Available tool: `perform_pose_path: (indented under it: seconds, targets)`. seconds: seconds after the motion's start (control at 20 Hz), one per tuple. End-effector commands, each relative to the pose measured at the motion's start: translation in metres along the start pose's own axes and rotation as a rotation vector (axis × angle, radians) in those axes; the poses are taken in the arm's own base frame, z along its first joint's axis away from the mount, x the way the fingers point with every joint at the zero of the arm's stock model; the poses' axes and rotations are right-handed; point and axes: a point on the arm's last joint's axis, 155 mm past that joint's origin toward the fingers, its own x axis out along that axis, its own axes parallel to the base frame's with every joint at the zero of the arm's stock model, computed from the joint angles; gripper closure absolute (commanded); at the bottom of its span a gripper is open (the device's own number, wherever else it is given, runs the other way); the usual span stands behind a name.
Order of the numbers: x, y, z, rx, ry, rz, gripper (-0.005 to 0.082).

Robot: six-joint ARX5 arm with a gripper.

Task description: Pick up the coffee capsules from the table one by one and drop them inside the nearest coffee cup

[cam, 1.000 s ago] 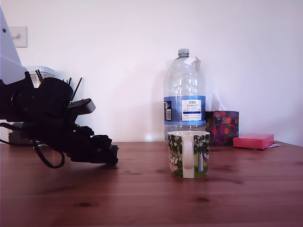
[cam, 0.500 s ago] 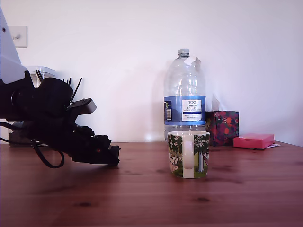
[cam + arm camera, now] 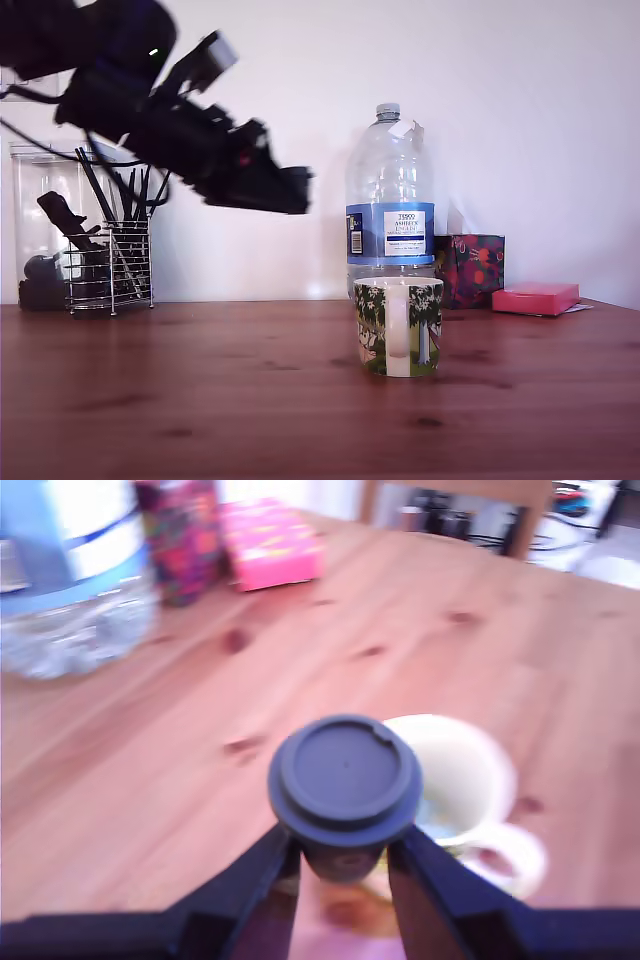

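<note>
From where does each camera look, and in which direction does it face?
Exterior view: low, near table height, facing the wall; sees the coffee cup and the raised arm with its tool.
Wrist view: on the arm, looking down past the tool fingers at the black capsule they hold above the table.
Both show the coffee cup, water bottle and pink box.

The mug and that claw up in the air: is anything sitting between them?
No. In the exterior view only open air separates the gripper from the coffee cup. The wrist view shows a black capsule clamped in it.
</note>
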Motion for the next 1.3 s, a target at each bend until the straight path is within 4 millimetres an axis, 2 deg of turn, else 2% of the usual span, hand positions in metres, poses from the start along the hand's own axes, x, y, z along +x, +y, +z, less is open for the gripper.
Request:
perform_pose_path:
  seconds: [0.0,0.2,0.4,0.6,0.85,1.05,1.25]
  targets:
    - [0.006,-0.016,-0.003,0.011,0.020,-0.029,0.0662]
    - [0.021,-0.047,-0.004,0.052,0.053,-0.037,0.0662]
    - [0.025,-0.055,0.004,0.069,0.065,-0.023,0.0662]
    - [0.028,-0.051,0.019,0.063,0.087,-0.015,0.0662]
    - [0.040,-0.045,0.032,0.060,0.155,-0.030,0.0662]
    - [0.057,-0.041,0.025,0.030,0.253,-0.050,0.0662]
    - [0.076,-0.040,0.003,0.007,0.366,-0.079,0.0662]
